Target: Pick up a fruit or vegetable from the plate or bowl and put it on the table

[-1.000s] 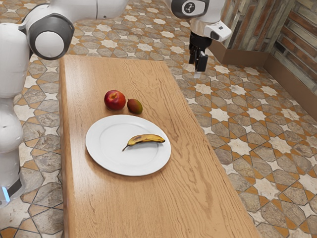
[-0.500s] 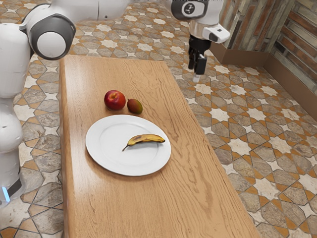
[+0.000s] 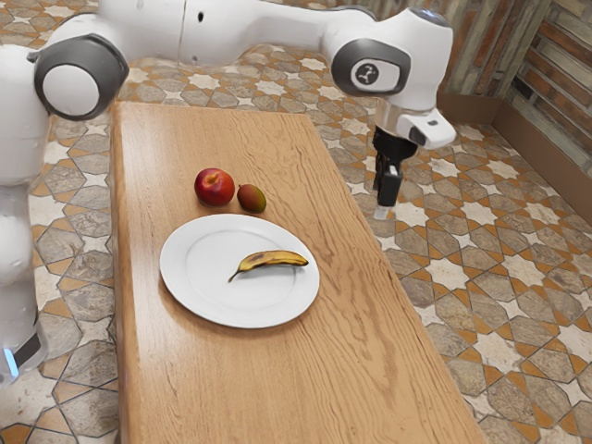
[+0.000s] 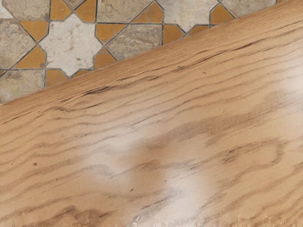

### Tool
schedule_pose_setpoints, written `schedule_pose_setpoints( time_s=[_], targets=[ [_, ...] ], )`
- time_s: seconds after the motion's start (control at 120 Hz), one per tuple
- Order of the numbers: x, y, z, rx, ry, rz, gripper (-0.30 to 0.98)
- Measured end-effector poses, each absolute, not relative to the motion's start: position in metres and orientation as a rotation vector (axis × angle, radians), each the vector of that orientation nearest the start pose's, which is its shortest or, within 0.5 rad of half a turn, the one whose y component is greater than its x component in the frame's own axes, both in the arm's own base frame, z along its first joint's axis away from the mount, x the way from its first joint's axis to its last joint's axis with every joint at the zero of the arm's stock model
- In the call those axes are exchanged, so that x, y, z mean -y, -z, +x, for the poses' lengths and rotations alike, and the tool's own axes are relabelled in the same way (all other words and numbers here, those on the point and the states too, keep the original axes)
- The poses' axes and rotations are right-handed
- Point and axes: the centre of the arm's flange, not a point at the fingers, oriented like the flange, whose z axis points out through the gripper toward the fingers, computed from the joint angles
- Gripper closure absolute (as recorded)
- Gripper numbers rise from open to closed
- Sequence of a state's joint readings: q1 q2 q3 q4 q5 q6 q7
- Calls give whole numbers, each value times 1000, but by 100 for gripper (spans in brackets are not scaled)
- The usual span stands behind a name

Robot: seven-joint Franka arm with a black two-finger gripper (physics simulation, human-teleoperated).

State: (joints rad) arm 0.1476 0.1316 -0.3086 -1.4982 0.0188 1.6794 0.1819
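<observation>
The banana point(image 3: 274, 259) lies on the plate point(image 3: 211, 301), toward the exterior view's right side of it. Its thin stem end reaches toward the middle of the plate, and its blunt end lies over the rim. The skin is yellow with brown along it, and the back of the curve faces the far side of the plate.

Just beyond the plate, the apple point(image 3: 215, 186) and the mango point(image 3: 252, 198) rest on the bench point(image 3: 277, 379), side by side, the apple nearer the exterior view's left. The apple is red; the mango is smaller, dull red and green.

The pincer point(image 3: 385, 196) hangs well apart from the banana, off to the exterior view's right and raised up near the bench's long edge. It points almost straight down. Whether it stands apart or together, I cannot tell. Above it the arm point(image 3: 250, 32) comes in from the exterior view's left, bends at a big grey-banded joint, and stretches nearly level over the far part of the bench to the wrist, where it turns down.

The wrist view looks down on bench wood with pale patches of glare, its edge cutting across at a slant, and star-patterned floor point(image 4: 71, 45) past it.
</observation>
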Motion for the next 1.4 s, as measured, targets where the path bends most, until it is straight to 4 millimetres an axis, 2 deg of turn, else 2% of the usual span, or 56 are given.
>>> schedule_pose_setpoints(
  time_s=[0.158,0.225,0.308,0.442,0.583,0.742,0.808,1.042,1.158,1.283,1.4],
  targets=[
    [52,-588,516,-381,17,-3106,0],
    [47,-586,493,-339,13,-3111,0],
    [45,-584,479,-314,21,-3119,0],
    [46,-566,474,-296,-2,-3128,0],
    [55,-560,472,-310,-9,-3123,0],
    [56,-517,463,-298,-125,-3134,0],
    [55,-506,460,-290,-142,-3136,0],
    [56,-492,455,-268,-115,-3147,0],
    [65,-489,458,-261,-67,-3152,0],
    [67,-485,463,-214,-35,-3160,0],
    [66,-473,467,-168,-46,-3167,0]
  ],
)
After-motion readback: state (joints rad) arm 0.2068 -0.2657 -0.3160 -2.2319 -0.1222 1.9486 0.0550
